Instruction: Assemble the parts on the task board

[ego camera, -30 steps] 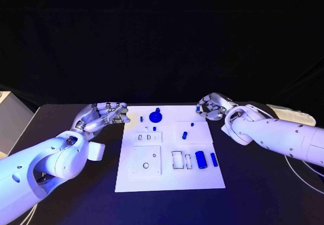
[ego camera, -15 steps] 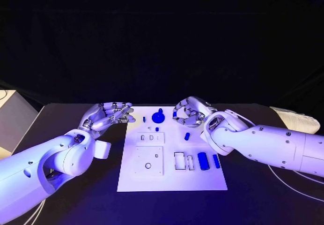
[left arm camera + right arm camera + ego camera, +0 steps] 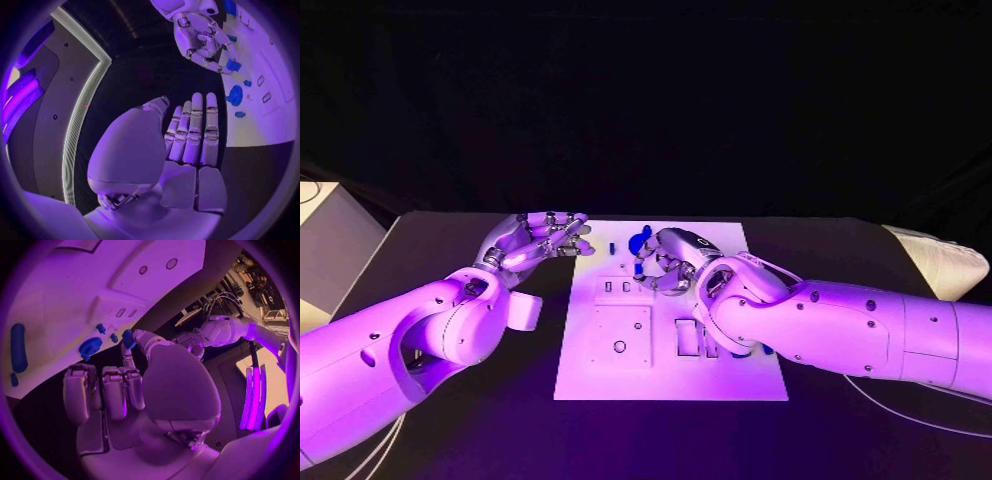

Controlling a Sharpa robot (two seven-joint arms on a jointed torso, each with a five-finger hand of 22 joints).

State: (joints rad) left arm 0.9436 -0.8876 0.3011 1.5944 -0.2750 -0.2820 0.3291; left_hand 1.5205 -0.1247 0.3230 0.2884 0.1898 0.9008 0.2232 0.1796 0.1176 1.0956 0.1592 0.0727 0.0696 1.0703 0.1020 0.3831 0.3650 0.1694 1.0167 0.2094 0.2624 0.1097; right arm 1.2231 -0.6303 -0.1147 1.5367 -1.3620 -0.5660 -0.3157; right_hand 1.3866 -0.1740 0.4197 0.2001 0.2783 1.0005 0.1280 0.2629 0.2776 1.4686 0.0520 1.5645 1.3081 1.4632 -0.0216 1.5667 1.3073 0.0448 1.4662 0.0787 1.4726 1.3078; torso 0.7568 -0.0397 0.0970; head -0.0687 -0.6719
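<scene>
Plainly the right hand is carrying work to the task board: it hangs over the board's far half, and both wrist views show a small blue part pinched at its fingertips with the other fingers curled close, which I judge to be a piece on its way to a seat, though which seat I cannot tell. The left hand waits just beside the board's left edge, over the black table, fingers partly curled and close together and grasping nothing, probably kept off the board so the other arm has room. Other parts lie on the board: a round blue knob near the far edge, close to the right hand, and, as the right wrist view shows, a long blue rod well apart from the knob. Two small slots sit in a raised block at the board's middle, and a square plate with an oval hole lies nearer the robot. The right forearm crosses the board's right side and hides the pieces there, so anything wanted from that side stands blocked for now.
</scene>
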